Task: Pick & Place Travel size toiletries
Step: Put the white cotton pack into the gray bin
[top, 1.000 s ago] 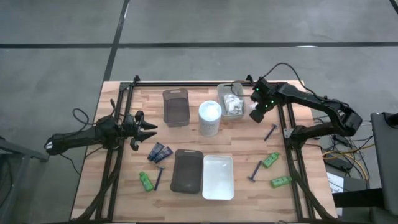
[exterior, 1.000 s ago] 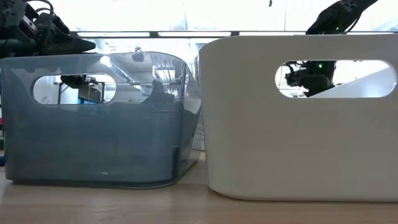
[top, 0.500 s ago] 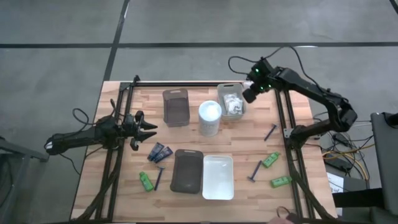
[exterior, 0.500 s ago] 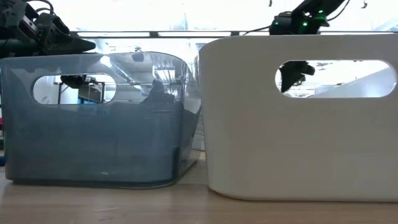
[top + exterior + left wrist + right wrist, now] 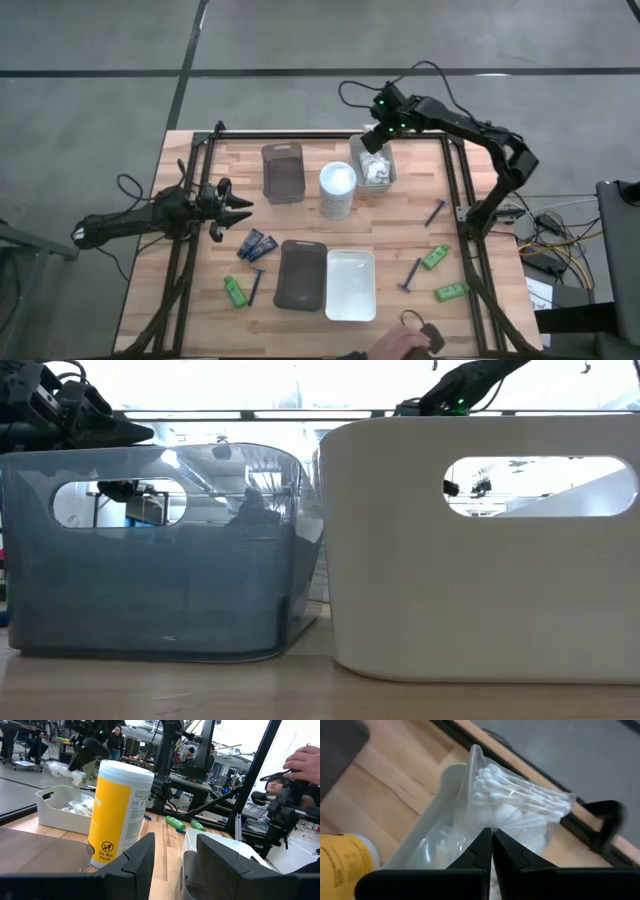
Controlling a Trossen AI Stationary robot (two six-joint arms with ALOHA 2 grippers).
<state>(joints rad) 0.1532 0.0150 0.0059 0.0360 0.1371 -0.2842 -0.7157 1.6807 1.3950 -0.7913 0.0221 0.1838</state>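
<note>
Your right gripper (image 5: 491,851) is pinched shut on a clear-wrapped packet of cotton swabs (image 5: 512,806), which hangs from the fingertips. In the high view that arm reaches across the far edge of the table, gripper (image 5: 372,140) over the far end of the clear tray (image 5: 372,178) at about 1 o'clock from the table's centre; the held packet is directly above the tray, which already has white packets (image 5: 77,806) inside.

Your left gripper (image 5: 240,207) waits at 9 o'clock, well above the table, jaws partly apart and holding nothing.

Count on the table, near to far:
- green bottles: three, one (image 5: 234,291) at 7 o'clock, two (image 5: 435,257) (image 5: 452,291) at 4 o'clock.
- razors: three, (image 5: 254,286), (image 5: 412,273), (image 5: 434,212).
- navy tubes: two (image 5: 257,245), at 8 o'clock.
- trays: dark grey (image 5: 301,274) and white (image 5: 351,285) near, grey (image 5: 283,172) and clear far.
- wipes canister (image 5: 337,190): one, centre.

A person's hand (image 5: 398,347) shows at the near edge.
</note>
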